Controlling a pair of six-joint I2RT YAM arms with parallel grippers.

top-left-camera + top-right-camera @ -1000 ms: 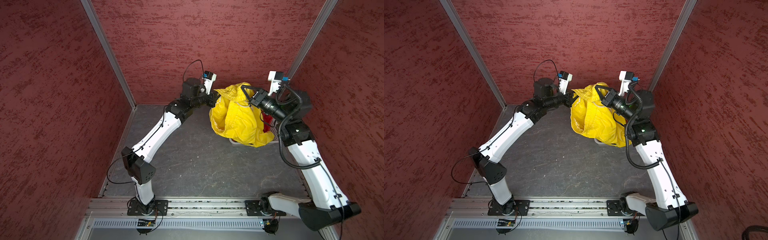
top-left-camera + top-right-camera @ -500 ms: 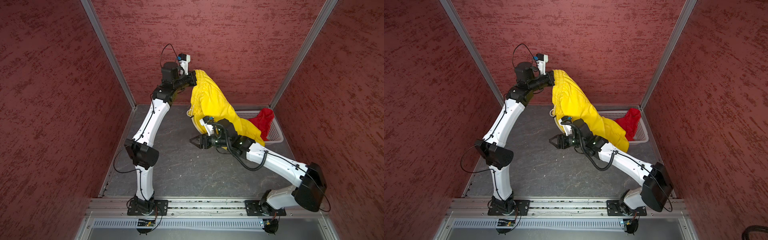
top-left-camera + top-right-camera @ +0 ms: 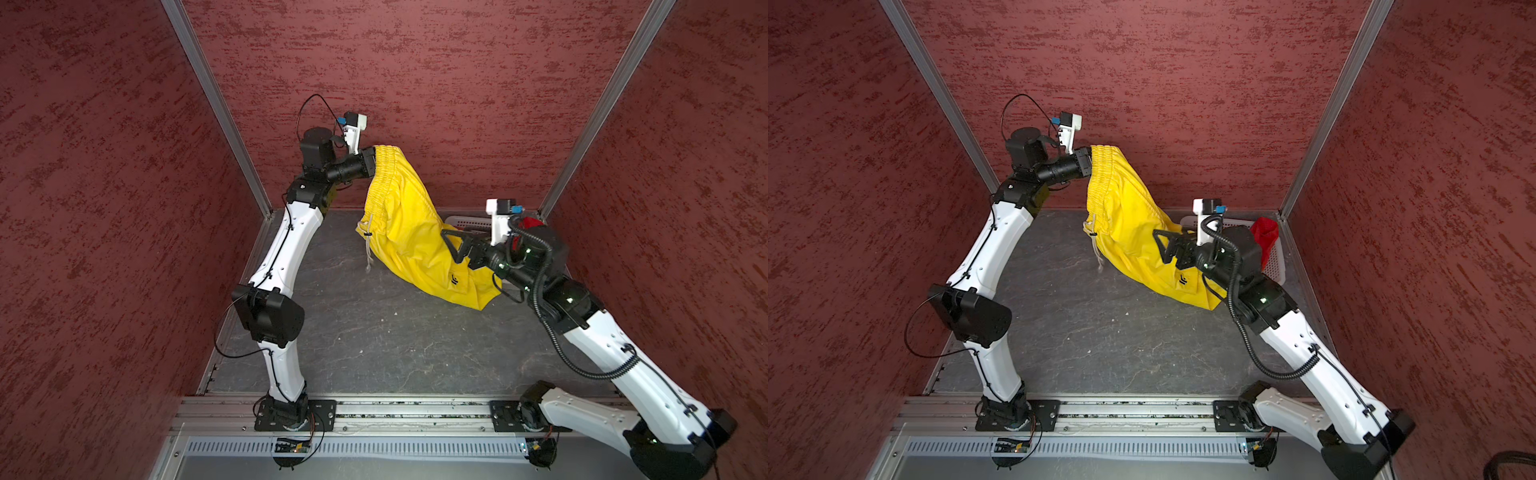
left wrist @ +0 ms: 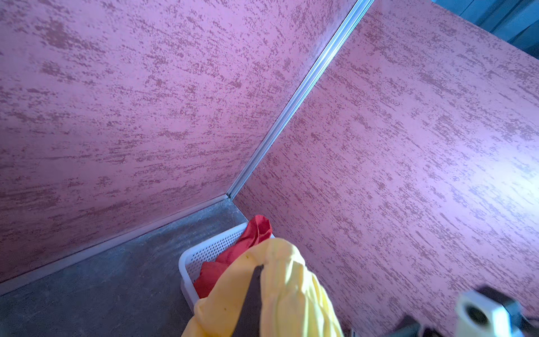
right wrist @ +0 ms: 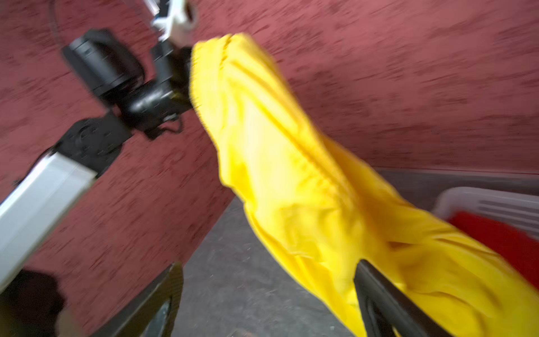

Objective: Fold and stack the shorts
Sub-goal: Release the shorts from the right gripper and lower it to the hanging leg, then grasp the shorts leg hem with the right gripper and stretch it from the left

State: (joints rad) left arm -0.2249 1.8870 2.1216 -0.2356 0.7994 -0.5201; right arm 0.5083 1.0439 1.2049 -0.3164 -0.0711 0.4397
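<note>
White perforated plastic forms the basket (image 3: 1276, 266), which stands on the surface (image 3: 374, 340) in its far right corner, close against the right wall. The red shorts (image 3: 1264, 232) lie bunched inside it, with 1 fold rising above the rim; the left wrist view shows the same fold leaning toward the wall. Nothing else can be made out in the basket.

The yellow shorts (image 3: 411, 232) hang as a slanted drape. The left tool (image 3: 372, 163) is clamped on their gathered waistband (image 3: 384, 174), high up near the back wall, and the legs trail down to the right. The hems reach the surface just in front of the basket and hide its near left part in both top views. A white drawstring (image 3: 368, 245) dangles from the waistband, and a small dark logo (image 3: 454, 281) sits near 1 hem.

The right tool (image 3: 451, 247) has its jaws well apart and grips nothing. It is high above the lower drape, and 1 finger overlaps the yellow cloth; contact cannot be told, as the right wrist view is blurred.

The surface is dark grey and mottled like stone. 3 red-brown textured walls (image 3: 415, 62) enclose it, joined by 2 aluminium corner posts (image 3: 216, 104). A metal rail (image 3: 395, 411) at the near edge carries both arm bases.
</note>
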